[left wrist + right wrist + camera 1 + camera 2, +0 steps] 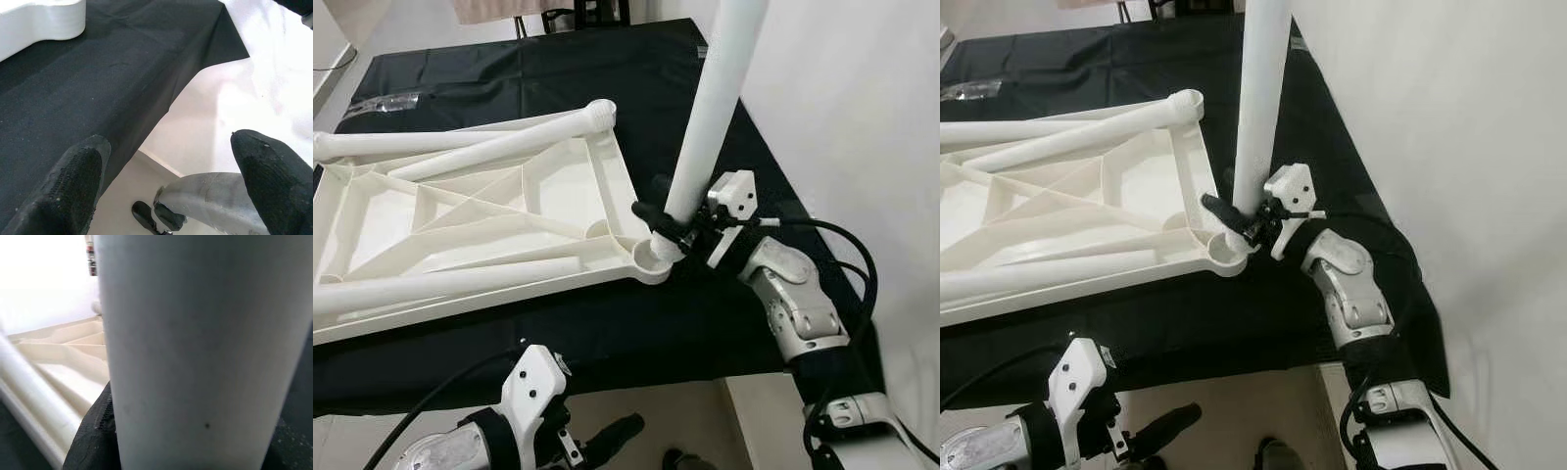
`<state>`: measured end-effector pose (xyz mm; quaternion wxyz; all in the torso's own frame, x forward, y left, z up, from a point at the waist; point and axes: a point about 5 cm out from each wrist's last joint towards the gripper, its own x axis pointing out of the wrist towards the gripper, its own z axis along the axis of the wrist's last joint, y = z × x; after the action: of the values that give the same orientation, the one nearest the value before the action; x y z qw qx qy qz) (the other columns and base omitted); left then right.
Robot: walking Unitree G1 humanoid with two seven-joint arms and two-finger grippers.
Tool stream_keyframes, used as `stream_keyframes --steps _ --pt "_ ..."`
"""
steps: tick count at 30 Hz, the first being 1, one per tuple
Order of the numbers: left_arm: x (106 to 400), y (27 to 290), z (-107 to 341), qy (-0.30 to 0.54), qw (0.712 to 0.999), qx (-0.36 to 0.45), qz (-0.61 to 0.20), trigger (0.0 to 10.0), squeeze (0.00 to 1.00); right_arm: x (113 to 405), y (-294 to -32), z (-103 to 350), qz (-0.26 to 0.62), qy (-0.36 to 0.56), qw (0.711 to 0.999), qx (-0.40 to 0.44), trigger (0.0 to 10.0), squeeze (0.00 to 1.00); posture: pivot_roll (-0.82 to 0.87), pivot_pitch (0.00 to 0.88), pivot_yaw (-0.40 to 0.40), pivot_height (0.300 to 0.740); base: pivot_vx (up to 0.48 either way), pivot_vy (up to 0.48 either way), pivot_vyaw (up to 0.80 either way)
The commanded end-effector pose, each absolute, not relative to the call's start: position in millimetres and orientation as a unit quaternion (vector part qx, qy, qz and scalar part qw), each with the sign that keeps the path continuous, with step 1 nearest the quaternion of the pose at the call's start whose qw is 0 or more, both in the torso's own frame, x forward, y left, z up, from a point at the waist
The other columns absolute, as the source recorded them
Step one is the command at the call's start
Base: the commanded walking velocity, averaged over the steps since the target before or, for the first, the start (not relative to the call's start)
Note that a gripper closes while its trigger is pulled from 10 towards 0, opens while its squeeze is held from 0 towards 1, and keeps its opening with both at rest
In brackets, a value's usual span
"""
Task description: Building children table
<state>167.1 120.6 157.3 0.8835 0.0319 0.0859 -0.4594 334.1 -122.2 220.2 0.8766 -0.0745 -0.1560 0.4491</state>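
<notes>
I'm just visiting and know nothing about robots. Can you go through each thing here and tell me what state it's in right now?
Tabletop: upside down on the black cloth, ribbed underside up.
Upright leg: standing at the near corner socket, tilted slightly.
Loose legs: lying flat across the tabletop.
Right gripper: shut on the upright leg's lower end.
Left gripper: open, holding nothing, low beside the cloth's near edge.

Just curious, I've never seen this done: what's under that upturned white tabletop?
A black cloth lies under the tabletop, spreading past every edge. Whatever the cloth covers is hidden. The right gripper holds a leg at its corner socket.
</notes>
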Motion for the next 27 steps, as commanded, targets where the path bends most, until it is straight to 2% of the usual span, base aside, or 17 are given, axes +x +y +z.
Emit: stream_keyframes --steps 1,10,21,27 --pt "162 121 157 0.094 0.878 0.035 -0.467 10.0 0.00 327 -114 198 0.482 -0.112 0.866 -0.072 10.0 0.00 -0.01 0.262 0.018 0.740 0.000 0.000 0.00" --pt "162 121 158 0.095 0.878 0.033 -0.469 10.0 0.00 328 -107 200 0.482 -0.116 0.865 -0.074 10.0 0.00 -0.01 0.269 0.022 0.740 0.000 0.000 0.00" --pt "163 120 158 0.094 0.877 0.029 -0.470 10.0 0.00 346 -98 202 0.467 -0.104 0.877 -0.052 10.0 0.00 0.00 0.276 0.017 0.740 0.000 0.000 0.00" --pt "162 120 159 0.092 0.878 0.027 -0.468 10.0 0.00 338 -87 202 0.525 -0.098 0.845 -0.033 10.0 0.00 0.00 0.285 0.010 0.740 0.000 0.000 0.00"
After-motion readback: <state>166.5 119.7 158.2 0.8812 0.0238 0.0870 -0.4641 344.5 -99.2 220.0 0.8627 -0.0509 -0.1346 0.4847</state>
